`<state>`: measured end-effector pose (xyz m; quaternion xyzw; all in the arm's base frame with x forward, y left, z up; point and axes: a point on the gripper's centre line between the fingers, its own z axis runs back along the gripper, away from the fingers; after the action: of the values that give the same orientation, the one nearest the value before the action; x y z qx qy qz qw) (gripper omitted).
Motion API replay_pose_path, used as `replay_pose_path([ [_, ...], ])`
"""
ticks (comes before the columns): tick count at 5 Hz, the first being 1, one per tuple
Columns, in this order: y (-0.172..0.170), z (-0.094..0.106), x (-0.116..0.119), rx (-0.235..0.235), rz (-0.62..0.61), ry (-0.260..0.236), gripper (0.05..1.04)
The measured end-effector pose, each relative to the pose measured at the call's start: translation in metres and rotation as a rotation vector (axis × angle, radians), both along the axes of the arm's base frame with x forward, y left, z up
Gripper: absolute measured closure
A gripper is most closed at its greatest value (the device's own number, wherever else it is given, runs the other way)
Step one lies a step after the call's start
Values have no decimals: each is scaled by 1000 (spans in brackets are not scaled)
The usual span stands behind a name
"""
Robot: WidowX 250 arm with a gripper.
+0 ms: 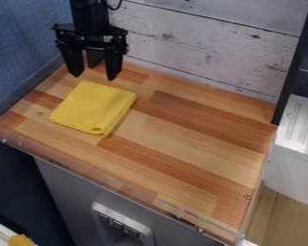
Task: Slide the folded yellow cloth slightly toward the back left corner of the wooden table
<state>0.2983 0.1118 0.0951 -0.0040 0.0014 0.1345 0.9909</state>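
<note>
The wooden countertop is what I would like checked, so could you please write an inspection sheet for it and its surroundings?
Surface: wooden countertop, light and darker brown strips.
Job's things: yellow cloth, folded, lying toward the left.
Clutter: yellow item at lower left, off the countertop; cut off.
Gripper: black gripper, open, near the cloth's back edge, holding nothing.
Cables: thin black cable beside the arm.
Surroundings: whitewashed plank wall behind.

one fixed cam, looks down at a slant on the wood counter (201,158), close enough for its whole top, facing the whitewashed plank wall (208,48) behind.
</note>
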Motion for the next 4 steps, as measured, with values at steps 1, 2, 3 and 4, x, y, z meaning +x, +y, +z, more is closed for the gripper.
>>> replay_pose_path([
  [1, 6, -3, 5, 4, 61, -18, 137],
  [2, 12, -5, 9, 21, 123, -47, 447],
  [3, 13, -23, 7, 29, 159, -36, 741],
  [4, 17, -41, 5, 39, 187, -22, 952],
])
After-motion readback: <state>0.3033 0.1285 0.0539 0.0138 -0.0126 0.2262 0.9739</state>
